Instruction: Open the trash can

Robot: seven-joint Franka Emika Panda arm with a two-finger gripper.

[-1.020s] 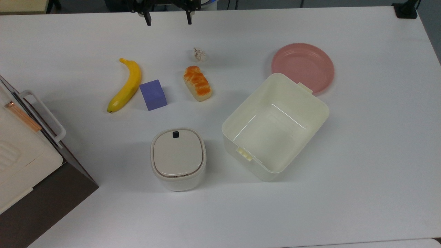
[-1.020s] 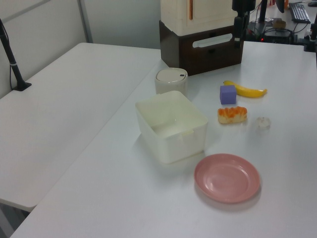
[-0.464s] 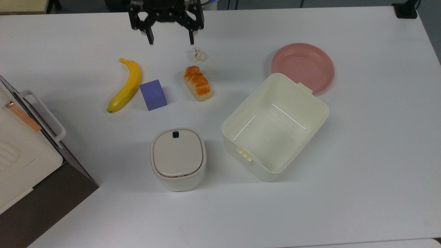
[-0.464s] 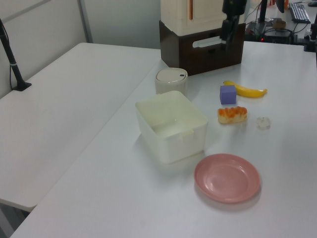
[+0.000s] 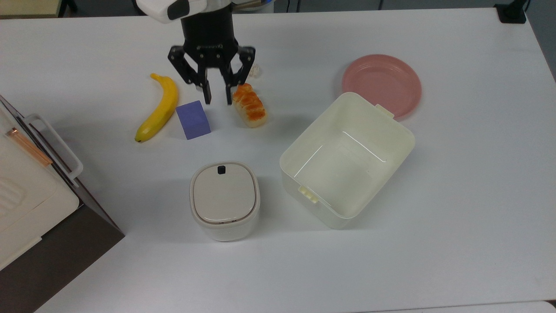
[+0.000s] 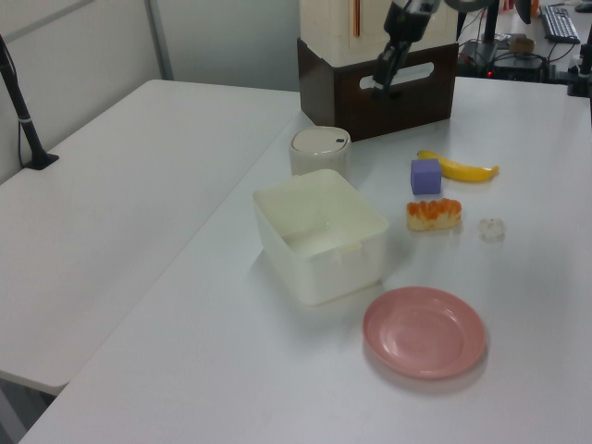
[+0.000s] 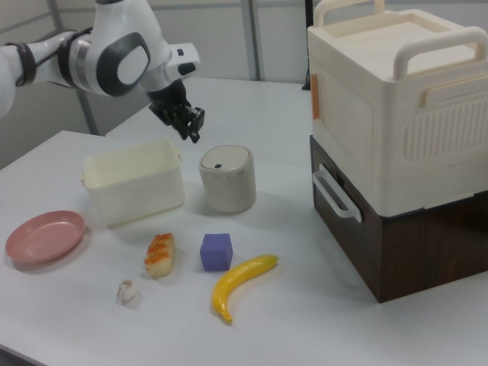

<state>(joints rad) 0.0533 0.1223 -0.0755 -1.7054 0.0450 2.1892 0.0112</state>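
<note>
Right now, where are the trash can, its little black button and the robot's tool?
trash can (image 5: 224, 230): top view, on its white front wall.
black button (image 5: 221, 169): top view, on the button's middle, at the lid's far edge.
tool (image 5: 217, 99): top view, midway between its two dark fingertips.

Top view overhead; left and right views seemingly face across the table (image 5: 456, 217).

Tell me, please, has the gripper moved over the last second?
Yes. In the top view the gripper has come down from the table's far edge toward the trash can, now hovering between the purple cube and the bread, fingers open.
</note>
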